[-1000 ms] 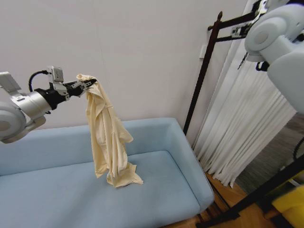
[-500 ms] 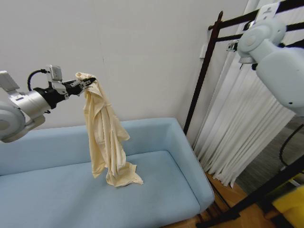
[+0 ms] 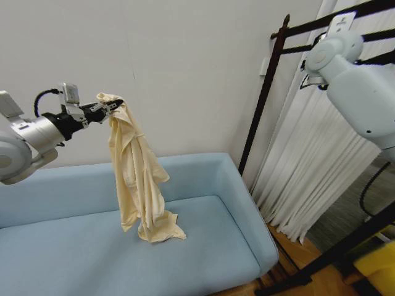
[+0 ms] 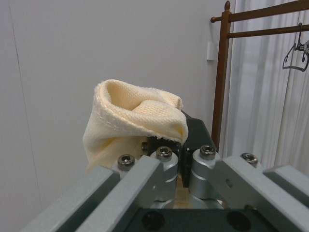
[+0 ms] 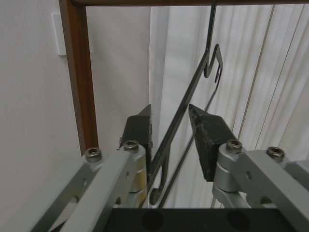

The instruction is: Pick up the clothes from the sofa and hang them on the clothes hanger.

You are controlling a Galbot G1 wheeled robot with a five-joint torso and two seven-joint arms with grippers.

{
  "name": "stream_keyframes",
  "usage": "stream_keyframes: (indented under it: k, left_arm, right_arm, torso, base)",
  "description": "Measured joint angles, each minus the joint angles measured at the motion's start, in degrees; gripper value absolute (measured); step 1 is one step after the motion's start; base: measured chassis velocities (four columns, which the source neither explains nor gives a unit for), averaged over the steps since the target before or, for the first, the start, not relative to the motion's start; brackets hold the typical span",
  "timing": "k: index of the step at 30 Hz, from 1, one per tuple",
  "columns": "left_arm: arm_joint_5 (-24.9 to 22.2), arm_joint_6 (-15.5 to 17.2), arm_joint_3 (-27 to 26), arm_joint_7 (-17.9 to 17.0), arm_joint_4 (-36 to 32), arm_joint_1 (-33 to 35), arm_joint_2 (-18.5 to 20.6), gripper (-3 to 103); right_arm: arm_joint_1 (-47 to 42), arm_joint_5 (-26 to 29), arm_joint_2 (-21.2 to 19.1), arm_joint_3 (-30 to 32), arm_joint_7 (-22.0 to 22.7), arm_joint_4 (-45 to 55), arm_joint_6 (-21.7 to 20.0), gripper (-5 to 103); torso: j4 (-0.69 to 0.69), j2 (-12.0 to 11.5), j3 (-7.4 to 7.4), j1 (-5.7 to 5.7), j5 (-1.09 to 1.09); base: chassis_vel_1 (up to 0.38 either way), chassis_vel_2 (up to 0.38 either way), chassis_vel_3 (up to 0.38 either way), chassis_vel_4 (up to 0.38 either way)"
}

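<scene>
Cream-yellow woven garment (image 3: pixel 139 179): top end pinched tight in left gripper (image 3: pixel 105 110), raised over pale blue fabric sofa (image 3: pixel 74 259); hem rests on seat. Right gripper (image 5: pixel 170 116): jaws partly open and closing, astride thin black wire hanger (image 5: pixel 188 96) on dark wooden rack (image 3: pixel 262 98). Step, as judged: grasping the hanger with right gripper. Next move needs right gripper shut on hanger, then hanger moved, garment kept still.

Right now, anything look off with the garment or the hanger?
The cream garment hangs twisted from a bunched edge in the left gripper, its lower end pooled on the sofa seat. The wire hanger sits slanted inside the open right gripper, not clamped.
</scene>
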Motion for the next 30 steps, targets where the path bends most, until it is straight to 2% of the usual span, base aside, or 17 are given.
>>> stream_keyframes:
  k: [1, 5, 8, 13, 25, 30]
  left_arm:
    - [-0.06, -0.01, 0.0, 0.0, 0.05, -0.11, 0.01, 1]
    - [-0.23, -0.02, 0.0, 0.05, 0.11, -0.25, 0.05, 1]
    - [-0.25, -0.02, -0.16, 0.14, 0.11, -0.07, 0.07, 1]
    - [-0.27, -0.05, -0.24, 0.31, 0.12, 0.08, 0.08, 1]
    - [-0.35, -0.06, -0.25, 0.48, 0.06, 0.4, 0.26, 1]
    - [-0.23, -0.06, -0.23, 0.48, -0.22, 0.59, -0.02, 1]
  right_arm:
    - [-0.06, -0.33, -0.03, -0.04, -0.2, 0.0, 0.0, 25]
    - [-0.15, -2.09, 0.19, -0.32, -0.92, -0.38, 0.46, 4]
    - [-0.14, -3.14, 0.63, -0.38, -0.99, -0.8, 1.23, 1]
    - [-0.18, -5.48, 1.22, -0.47, -1.0, -1.43, 2.91, 0]
    - [-1.76, -5.62, 0.73, 0.73, -0.8, 0.76, 3.99, 0]
    - [-2.15, -8.94, 0.8, 1.29, -2.05, 3.32, 4.24, 0]
  torso:
    - [0.0, 0.0, 0.0, 0.0, 0.0]
    - [0.0, 0.0, 0.0, 0.0, 0.0]
    - [0.01, 0.0, 0.0, 0.0, 0.0]
    - [0.01, 0.0, 0.0, 0.0, -0.01]
    - [-0.01, 0.0, -0.01, 0.0, 0.0]
    - [-0.01, 0.0, -0.01, -0.01, -0.01]
  base:
    - [0.0, 0.0, 0.0, 0.0]
    - [0.0, 0.0, 0.0, 0.0]
    - [0.0, 0.0, 0.0, 0.0]
    - [0.0, 0.0, 0.0, 0.0]
    - [0.0, 0.0, 0.0, 0.0]
    - [0.0, 0.0, 0.0, 0.0]
